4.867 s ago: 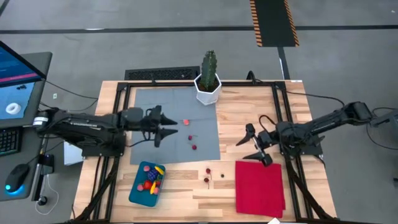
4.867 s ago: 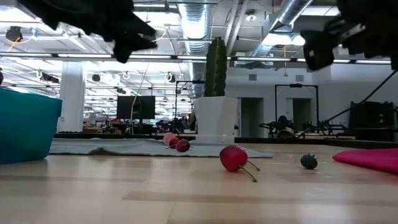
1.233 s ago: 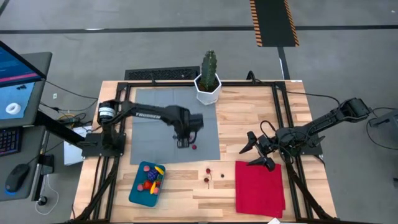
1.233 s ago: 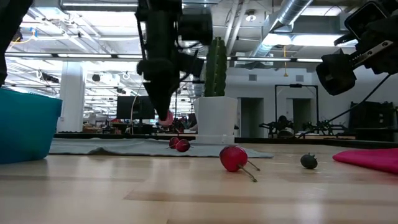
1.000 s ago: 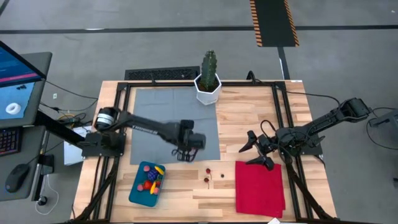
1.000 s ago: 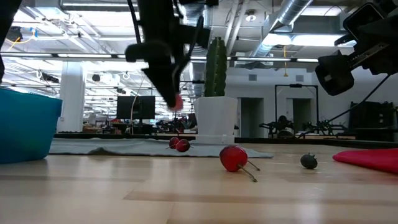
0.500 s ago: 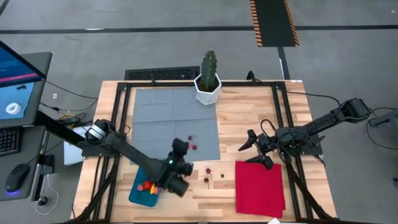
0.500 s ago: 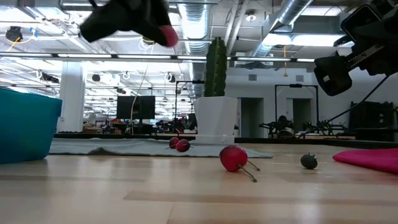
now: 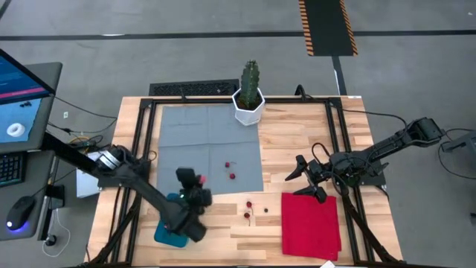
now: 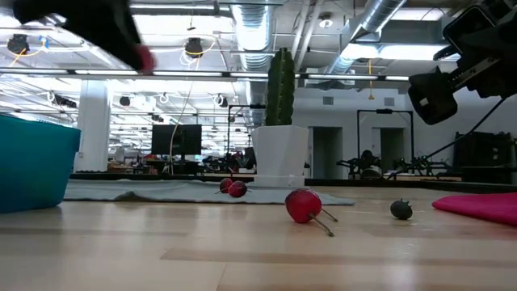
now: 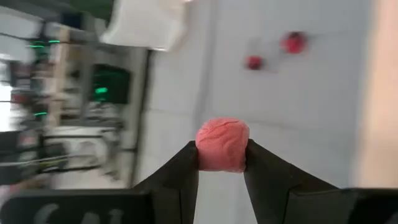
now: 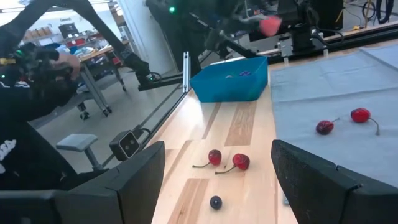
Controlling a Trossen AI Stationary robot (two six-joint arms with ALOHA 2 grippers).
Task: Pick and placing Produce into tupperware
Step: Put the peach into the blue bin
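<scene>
My left gripper [image 9: 199,179] is shut on a small pink toy fruit [image 11: 222,144], raised in the air above the near-left part of the table. Below it is the teal tupperware [image 9: 165,234], mostly hidden by the arm in the high view; its wall shows in the low view [image 10: 32,170]. Two red cherries [image 9: 232,176] lie on the grey mat. Two more cherries [image 9: 248,209] and a dark berry [image 9: 265,210] lie on the bare wood. My right gripper [image 9: 296,177] waits open, above the wood by the red cloth. My left gripper pinches the pink fruit between its two fingertips [image 11: 186,163], one on each side of the piece [image 11: 222,155]. The fruit is lifted clear of the table and shows high in the low view [image 10: 145,56]. The fingers point toward the mat and the far side.
A cactus in a white pot [image 9: 248,98] stands at the mat's far edge. A red cloth [image 9: 310,223] lies near right. The grey mat [image 9: 193,141] covers the far-left area. A person's dark sleeve [image 12: 25,74] shows beyond the table's left side.
My left gripper lifted the pink fruit off the grey mat and carried it toward the near-left edge. It rose and turned about on the way, and now stands over the tupperware. It has closed on the fruit. The right arm barely moved.
</scene>
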